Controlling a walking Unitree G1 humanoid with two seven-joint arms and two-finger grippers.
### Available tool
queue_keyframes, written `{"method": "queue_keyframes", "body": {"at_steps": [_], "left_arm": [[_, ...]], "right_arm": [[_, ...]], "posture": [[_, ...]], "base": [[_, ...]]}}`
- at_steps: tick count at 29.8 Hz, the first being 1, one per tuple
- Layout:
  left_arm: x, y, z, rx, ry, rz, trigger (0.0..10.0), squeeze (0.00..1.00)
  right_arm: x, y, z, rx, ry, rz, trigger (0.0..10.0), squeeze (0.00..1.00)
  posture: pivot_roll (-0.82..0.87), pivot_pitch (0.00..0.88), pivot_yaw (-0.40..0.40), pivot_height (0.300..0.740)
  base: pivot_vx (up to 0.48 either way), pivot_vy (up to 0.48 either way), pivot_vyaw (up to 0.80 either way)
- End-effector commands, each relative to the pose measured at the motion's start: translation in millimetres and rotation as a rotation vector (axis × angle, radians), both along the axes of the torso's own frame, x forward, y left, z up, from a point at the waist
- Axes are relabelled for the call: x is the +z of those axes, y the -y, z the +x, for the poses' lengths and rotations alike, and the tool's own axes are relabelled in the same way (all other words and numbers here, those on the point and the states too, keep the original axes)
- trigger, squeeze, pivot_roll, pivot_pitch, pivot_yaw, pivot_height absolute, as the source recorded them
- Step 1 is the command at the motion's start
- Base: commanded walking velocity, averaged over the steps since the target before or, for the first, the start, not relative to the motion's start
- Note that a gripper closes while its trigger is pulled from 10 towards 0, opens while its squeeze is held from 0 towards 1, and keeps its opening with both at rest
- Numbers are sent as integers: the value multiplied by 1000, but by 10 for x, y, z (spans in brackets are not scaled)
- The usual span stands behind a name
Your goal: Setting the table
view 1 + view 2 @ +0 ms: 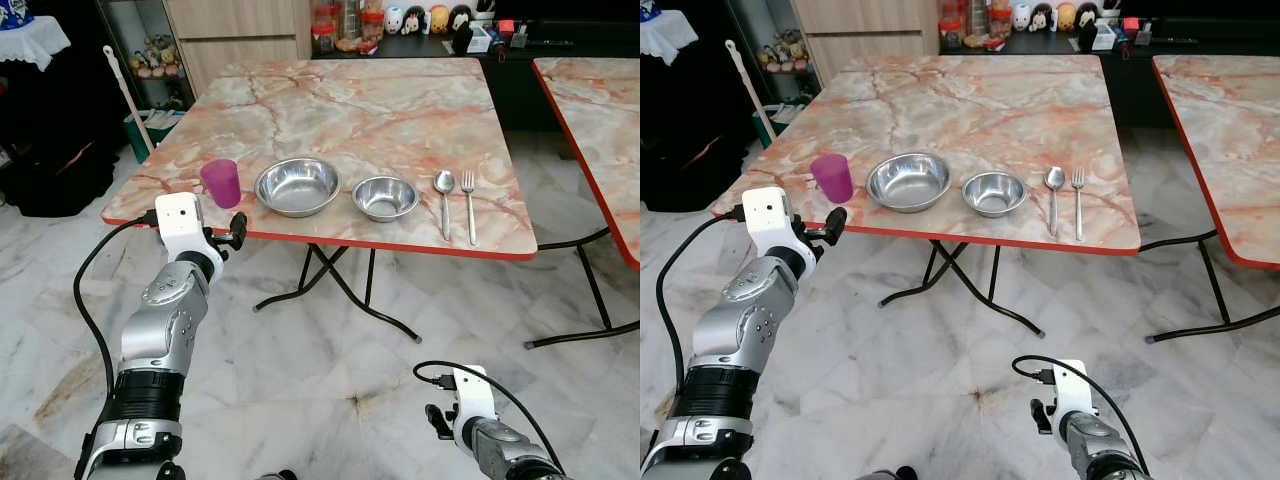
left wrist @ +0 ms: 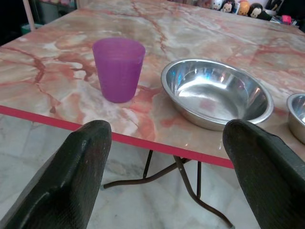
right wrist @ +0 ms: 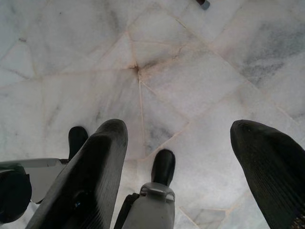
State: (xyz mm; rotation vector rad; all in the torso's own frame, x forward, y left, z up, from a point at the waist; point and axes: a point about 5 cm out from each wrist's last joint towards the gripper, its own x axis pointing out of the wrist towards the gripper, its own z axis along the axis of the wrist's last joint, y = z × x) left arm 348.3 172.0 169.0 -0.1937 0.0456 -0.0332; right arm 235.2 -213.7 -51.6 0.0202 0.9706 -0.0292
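**Place setting lined up along the near edge of the marble table**

A translucent purple plastic cup (image 1: 221,182) stands upright near the front left corner of the pink-veined marble-pattern table with a red rim (image 1: 400,110); just beside it, to its right, sits a large round stainless-steel bowl (image 1: 297,186), shallow and shiny; next in the row comes a smaller steel bowl (image 1: 385,197), then a steel spoon (image 1: 444,200) and a steel fork (image 1: 469,205) lying parallel, handles toward the near edge; none of these pieces touch each other.

The left gripper (image 2: 167,176) is raised in front of the table's red edge, level with the cup and short of it; its two black fingers (image 2: 76,176) are spread wide, holding nothing and touching nothing, with the cup and the large bowl seen between them in the left wrist view. The right gripper (image 3: 176,171) hangs low over the pale marble floor (image 3: 200,71); its jaws are likewise spread wide and hold nothing.

The back half of the tabletop is bare; the table stands on folding black metal legs (image 1: 335,285); a second marble table with a red rim (image 1: 600,130) stands apart to the right, with open floor between the two.
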Motion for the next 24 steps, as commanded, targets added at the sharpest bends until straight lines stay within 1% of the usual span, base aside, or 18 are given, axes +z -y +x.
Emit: {"method": "queue_keyframes", "body": {"at_steps": [1,13,24], "left_arm": [[53,-14,22,11,16,13,10000,0],[58,-39,19,19,18,12,10000,0],[47,-42,14,12,14,18,10000,0]], "right_arm": [[20,-13,32,7,7,2,10000,0],[22,-13,34,19,2,2,10000,0],[10,-17,18,21,-4,3,10000,0]], "posture": [[5,65,82,740],[5,67,82,740],[2,34,94,740]], "base": [[0,0,0],[255,0,0],[279,0,0]]}}
